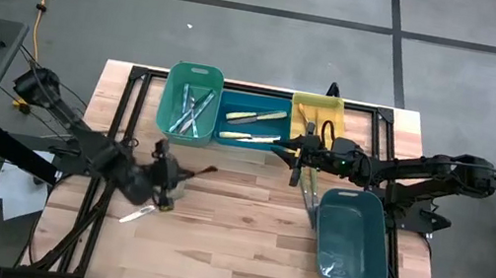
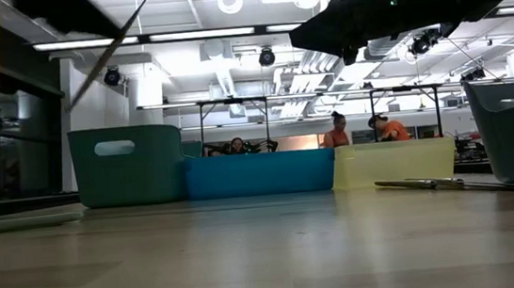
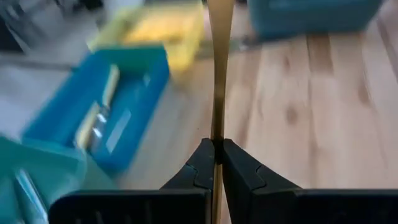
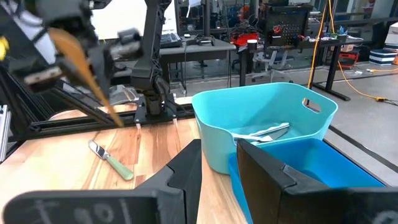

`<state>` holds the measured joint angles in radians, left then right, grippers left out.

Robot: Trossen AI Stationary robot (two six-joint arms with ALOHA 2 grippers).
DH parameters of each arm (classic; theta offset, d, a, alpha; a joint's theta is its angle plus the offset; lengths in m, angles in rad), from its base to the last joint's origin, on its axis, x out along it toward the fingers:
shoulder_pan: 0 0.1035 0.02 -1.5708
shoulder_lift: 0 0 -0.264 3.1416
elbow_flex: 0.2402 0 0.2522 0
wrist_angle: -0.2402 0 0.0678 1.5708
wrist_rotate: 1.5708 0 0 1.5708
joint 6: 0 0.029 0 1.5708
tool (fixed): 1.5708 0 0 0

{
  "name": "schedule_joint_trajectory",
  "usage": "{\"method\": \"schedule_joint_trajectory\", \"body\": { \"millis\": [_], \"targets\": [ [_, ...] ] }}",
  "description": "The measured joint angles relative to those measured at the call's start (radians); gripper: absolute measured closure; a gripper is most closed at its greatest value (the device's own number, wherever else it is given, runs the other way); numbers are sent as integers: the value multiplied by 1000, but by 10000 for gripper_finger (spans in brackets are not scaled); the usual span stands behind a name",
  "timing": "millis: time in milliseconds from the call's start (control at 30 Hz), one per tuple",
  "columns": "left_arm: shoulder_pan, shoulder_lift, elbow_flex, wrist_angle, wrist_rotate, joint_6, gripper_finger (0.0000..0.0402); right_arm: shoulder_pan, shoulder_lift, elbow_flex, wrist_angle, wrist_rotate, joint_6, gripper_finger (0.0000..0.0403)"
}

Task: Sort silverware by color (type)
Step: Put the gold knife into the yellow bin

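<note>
My left gripper [image 1: 172, 179] hangs over the table's left half, shut on a brownish-handled utensil [image 3: 219, 74] that sticks out past its fingertips; the right wrist view shows this utensil [image 4: 87, 71] slanting down. A green-handled knife [image 1: 138, 214] lies flat on the wood just near of it. Pale yellow utensils [image 1: 253, 117] lie in the blue bin [image 1: 228, 138], and clear-bluish ones [image 1: 191, 110] in the green bin [image 1: 178, 76]. My right gripper [image 4: 217, 171] waits open and level near the blue bin's front edge. My left gripper pinches the brownish handle [image 3: 216, 138] between its two fingers, which press on its flat sides. The utensil runs along the fingers and out past their tips. It is lifted clear of the table, its free end [image 4: 115, 121] pointing down toward the wood.
A yellow bin [image 1: 306, 100] stands right of the blue one along the far edge. A large teal bin [image 1: 352, 240] sits at the near right, with a utensil [image 1: 310, 201] on the wood beside it. Bare wood lies in the table's middle. People show in the room behind.
</note>
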<state>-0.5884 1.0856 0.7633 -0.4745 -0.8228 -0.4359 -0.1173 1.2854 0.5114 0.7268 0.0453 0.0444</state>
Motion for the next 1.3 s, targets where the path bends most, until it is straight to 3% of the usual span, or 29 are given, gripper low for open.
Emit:
{"method": "schedule_joint_trajectory", "body": {
  "millis": [133, 333, 467, 733, 867, 1167, 1300],
  "targets": [
    [126, -46, -1, 205, 90, 268, 396, 0, 0, 0, 2, 0, 0, 304],
    [342, -38, -29, 520, 442, 506, 396, 0, 0, 0, 2, 0, 0, 304],
    [479, -26, -153, 783, 616, 533, 396, 0, 0, 0, 0, 0, 0, 304],
    [662, -27, -401, 1190, 795, 416, 396, 0, 4, 0, 14, 0, 26, 304],
    [675, -26, -448, 1286, 822, 404, 396, 0, 4, 0, 40, 0, 26, 304],
    [674, -24, -448, 1285, 846, 394, 396, 0, 4, 0, 41, 0, 47, 304],
    [674, -23, -448, 1291, 838, 394, 396, 2, 72, 0, 115, 0, 86, 304]
  ]
}}
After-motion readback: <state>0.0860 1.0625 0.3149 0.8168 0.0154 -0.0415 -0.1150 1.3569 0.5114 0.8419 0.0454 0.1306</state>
